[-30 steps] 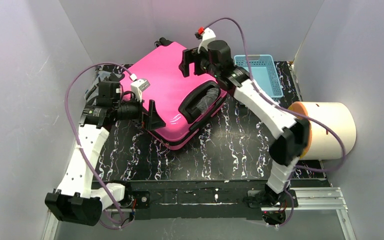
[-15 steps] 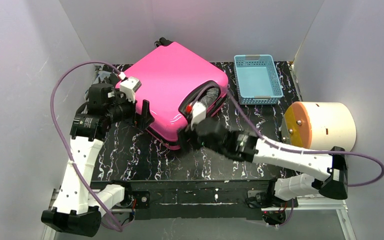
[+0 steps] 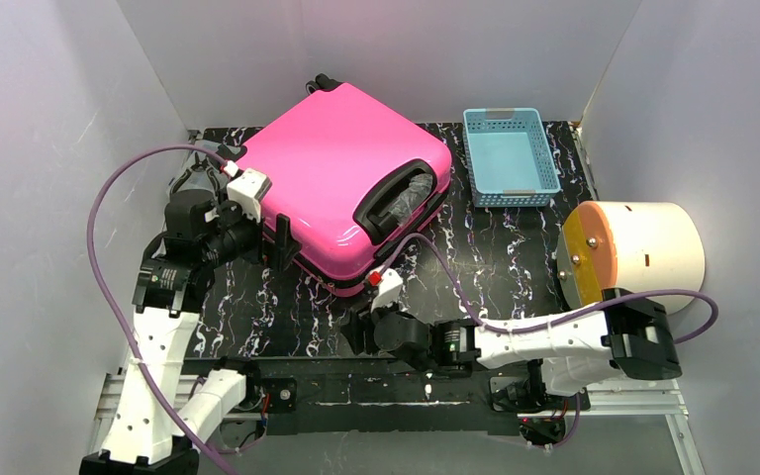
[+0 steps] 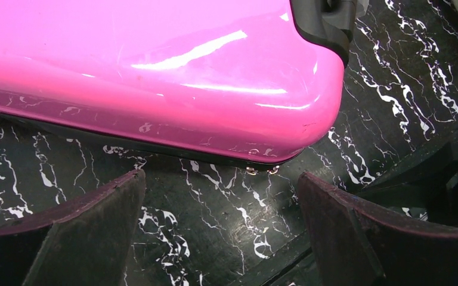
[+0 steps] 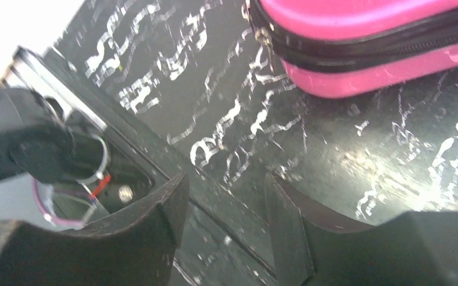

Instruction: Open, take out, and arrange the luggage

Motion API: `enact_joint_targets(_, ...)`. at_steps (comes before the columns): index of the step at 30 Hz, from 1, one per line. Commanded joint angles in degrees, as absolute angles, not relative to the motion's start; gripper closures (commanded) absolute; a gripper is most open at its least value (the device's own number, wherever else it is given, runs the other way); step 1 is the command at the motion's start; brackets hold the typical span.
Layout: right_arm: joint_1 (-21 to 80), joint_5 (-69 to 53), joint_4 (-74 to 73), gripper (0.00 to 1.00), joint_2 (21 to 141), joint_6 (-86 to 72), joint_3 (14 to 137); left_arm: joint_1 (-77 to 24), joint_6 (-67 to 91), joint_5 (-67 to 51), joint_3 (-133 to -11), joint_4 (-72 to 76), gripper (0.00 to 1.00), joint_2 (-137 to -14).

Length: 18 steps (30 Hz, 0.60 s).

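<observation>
Black marbled table [image 3: 515, 267], closed pink luggage [image 3: 341, 168] just ahead of wide-spread, empty left gripper [image 4: 220, 202], right gripper [image 5: 223, 202] half-parted, empty

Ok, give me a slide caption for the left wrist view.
Open left hand facing a corner of the closed pink suitcase on the black marbled table.

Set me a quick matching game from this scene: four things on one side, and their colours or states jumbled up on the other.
Things:
1. luggage
2. basket
3. cylinder
4. left gripper

Descriptions:
A. light blue, at the far side of the table
B. open, empty, close beside the luggage's edge
C. cream with an orange end, lying on its side at the right
D. hot pink, lying flat

Pairs: 1-D, 2-A, 3-C, 4-B
</observation>
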<state>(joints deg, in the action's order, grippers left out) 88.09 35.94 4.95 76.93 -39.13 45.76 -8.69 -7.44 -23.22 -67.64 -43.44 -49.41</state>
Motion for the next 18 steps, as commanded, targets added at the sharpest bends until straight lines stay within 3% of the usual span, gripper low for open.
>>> enact_joint_targets(1, 88.0, 42.9, 25.9, 0.42, 80.5, -42.6, 45.5, -8.3, -5.2, -25.3, -65.1, -39.1, 0.02, -47.8)
enact_joint_targets(6, 85.1, 40.2, 27.9, 0.43, 88.9, -42.8, 49.3, -8.3, -4.9, -26.9, -64.5, -38.4, 0.02, -46.9)
enact_joint_targets(10, 82.5, 38.9, 25.2, 0.57, 92.2, -46.7, 51.3, -8.3, -5.5, -26.5, -65.3, -38.9, 0.02, -46.3)
enact_joint_targets(18, 80.8, 40.2, 24.7, 0.56, 95.8, -45.4, 52.7, -8.3, -5.5, -28.7, -65.8, -39.7, 0.02, -46.1)
